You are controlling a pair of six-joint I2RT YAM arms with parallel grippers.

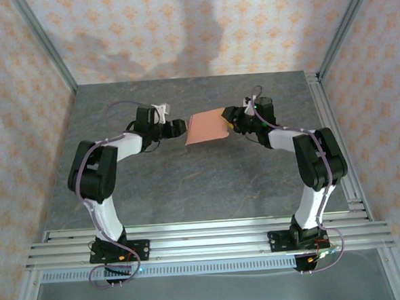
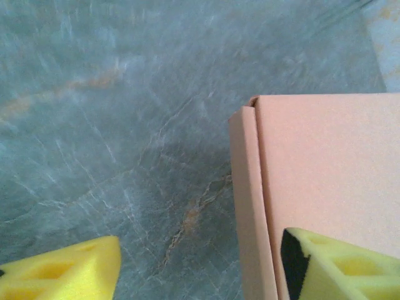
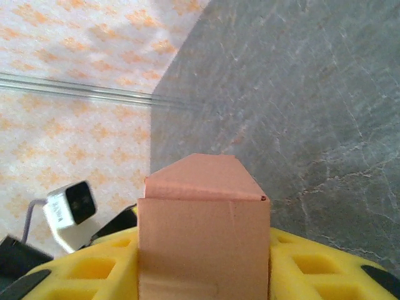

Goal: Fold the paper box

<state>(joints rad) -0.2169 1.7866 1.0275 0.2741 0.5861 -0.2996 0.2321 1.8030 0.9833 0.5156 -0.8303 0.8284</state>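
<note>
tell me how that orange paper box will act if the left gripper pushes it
Probably light and bendy: the paper box looks like thin card, held at one end by the right gripper. It would likely flex or crease along its folds if the open left gripper pushes. The surface looks matte, so probably not slippery.

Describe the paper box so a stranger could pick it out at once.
Start at the grey stone-patterned table and look toward its far half, between the tips of the two arms. There the right gripper holds the paper box, with the left gripper open beside it. Its plain salmon-orange card sets it apart from the black-and-white arms and grey top.
</note>
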